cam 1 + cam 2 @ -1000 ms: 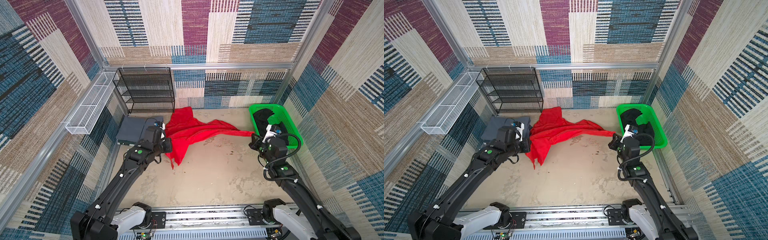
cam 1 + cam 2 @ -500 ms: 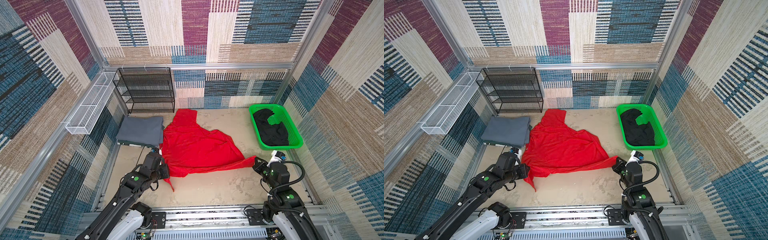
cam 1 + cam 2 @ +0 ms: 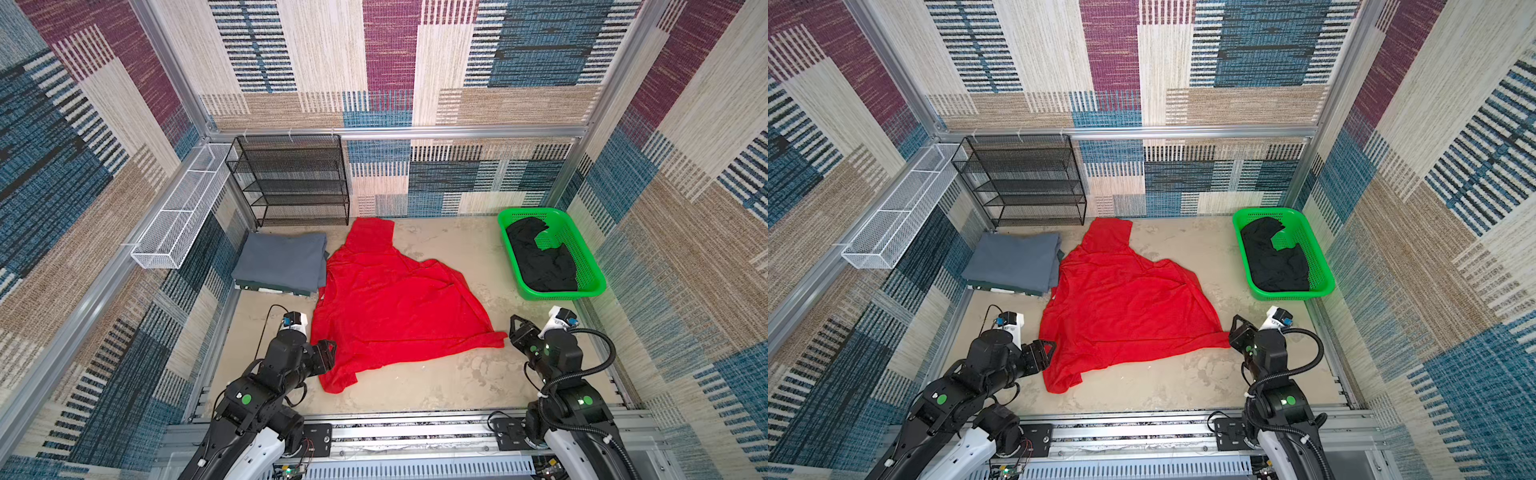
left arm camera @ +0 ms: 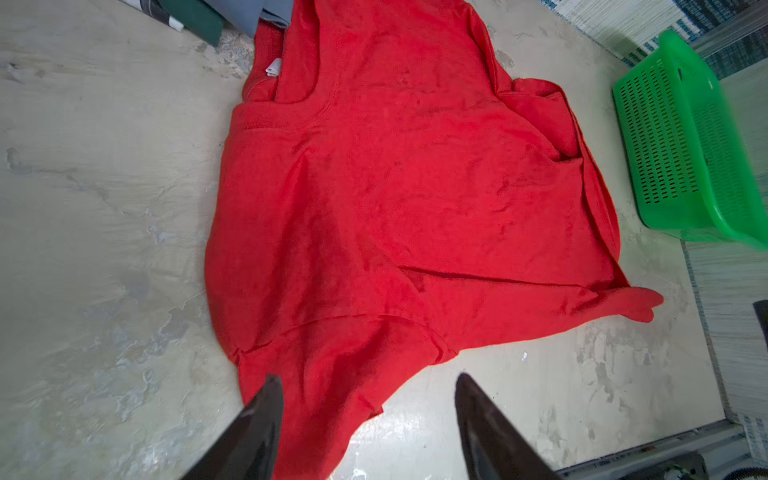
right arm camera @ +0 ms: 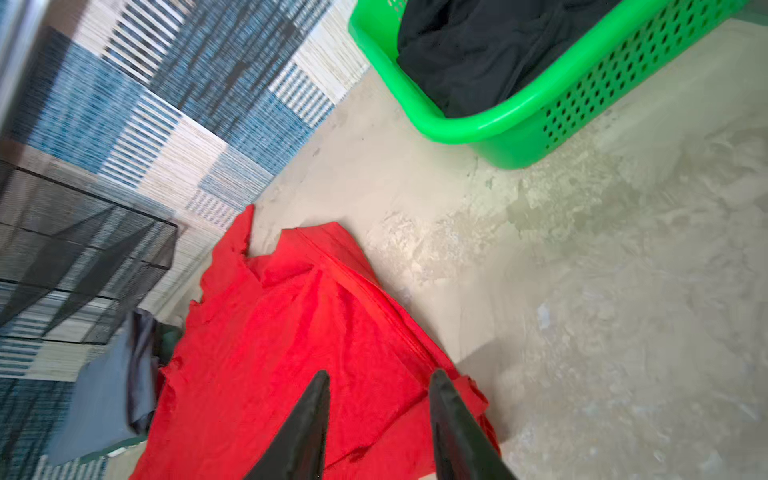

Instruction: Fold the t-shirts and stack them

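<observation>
The red t-shirt (image 3: 390, 303) (image 3: 1121, 307) lies spread on the floor, creased, one corner reaching towards the right arm. My left gripper (image 3: 328, 353) (image 4: 368, 377) is open just off its near left edge, with red cloth (image 4: 395, 187) below one finger. My right gripper (image 3: 517, 330) (image 5: 379, 373) stands open over the shirt's right corner (image 5: 270, 353) and holds nothing. The grey t-shirt (image 3: 282, 266) (image 3: 1013, 262) lies folded at the back left. The black t-shirt (image 3: 540, 257) (image 5: 478, 45) lies crumpled in the green basket (image 3: 552, 295) (image 5: 519, 120).
A black wire shelf rack (image 3: 291, 183) stands against the back wall. A white wire tray (image 3: 183, 216) hangs on the left wall. The grey shirt rests on other folded shirts. Bare floor (image 3: 436, 374) lies between the two arms, and a metal rail (image 3: 415, 432) runs along the front.
Both grippers drew the red t-shirt from the back towards the front and spread it out. Both were shut on it, then opened and let it go.
</observation>
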Controlling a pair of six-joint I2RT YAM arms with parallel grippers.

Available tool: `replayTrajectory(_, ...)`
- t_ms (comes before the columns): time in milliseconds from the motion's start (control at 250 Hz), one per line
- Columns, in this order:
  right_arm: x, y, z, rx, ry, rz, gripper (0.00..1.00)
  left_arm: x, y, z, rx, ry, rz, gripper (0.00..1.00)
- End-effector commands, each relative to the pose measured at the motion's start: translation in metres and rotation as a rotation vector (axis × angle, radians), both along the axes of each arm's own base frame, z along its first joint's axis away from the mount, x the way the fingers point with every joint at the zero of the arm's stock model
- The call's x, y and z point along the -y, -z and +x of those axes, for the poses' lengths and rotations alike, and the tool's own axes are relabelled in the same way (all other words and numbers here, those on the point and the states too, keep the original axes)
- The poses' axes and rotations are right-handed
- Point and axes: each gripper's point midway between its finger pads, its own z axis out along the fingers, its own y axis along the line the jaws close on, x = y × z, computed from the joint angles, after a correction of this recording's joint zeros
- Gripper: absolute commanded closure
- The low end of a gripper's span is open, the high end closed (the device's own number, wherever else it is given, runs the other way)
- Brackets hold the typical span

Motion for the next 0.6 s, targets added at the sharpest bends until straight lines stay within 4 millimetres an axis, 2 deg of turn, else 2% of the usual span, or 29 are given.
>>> replayTrajectory(0, -0.009, -0.016, 0.026, 0.009, -0.058, -0.058, 0.48, 0.004, -0.002, 0.012, 0.004, -0.015, -0.004, 0.26)
replayTrajectory(64, -0.02, -0.016, 0.047, -0.018, -0.118, -0.081, 0.47, 0.011, -0.006, 0.022, 0.004, 0.008, 0.007, 0.21)
replayTrajectory(176, -0.051, -0.023, 0.09, -0.028, -0.252, -0.105, 0.42, 0.029, -0.015, 0.041, 0.022, 0.06, -0.006, 0.19)
replayTrajectory(236, -0.077, -0.027, 0.115, -0.031, -0.351, -0.134, 0.4, 0.04, -0.022, 0.054, 0.048, 0.084, -0.026, 0.19)
replayTrajectory(304, -0.105, -0.022, 0.144, -0.076, -0.446, -0.179, 0.38, 0.048, -0.024, 0.065, 0.058, 0.1, -0.027, 0.18)
replayTrajectory(364, -0.126, -0.01, 0.167, -0.133, -0.513, -0.22, 0.36, 0.054, -0.027, 0.075, 0.067, 0.115, -0.022, 0.18)
replayTrajectory(436, -0.134, 0.017, 0.19, -0.226, -0.532, -0.251, 0.37, 0.061, -0.029, 0.085, 0.076, 0.133, -0.018, 0.19)
replayTrajectory(508, -0.136, 0.041, 0.207, -0.307, -0.535, -0.289, 0.37, 0.067, -0.029, 0.095, 0.082, 0.146, -0.013, 0.18)
replayTrajectory(596, -0.127, 0.065, 0.214, -0.393, -0.501, -0.349, 0.37, 0.076, -0.026, 0.106, 0.079, 0.166, -0.01, 0.18)
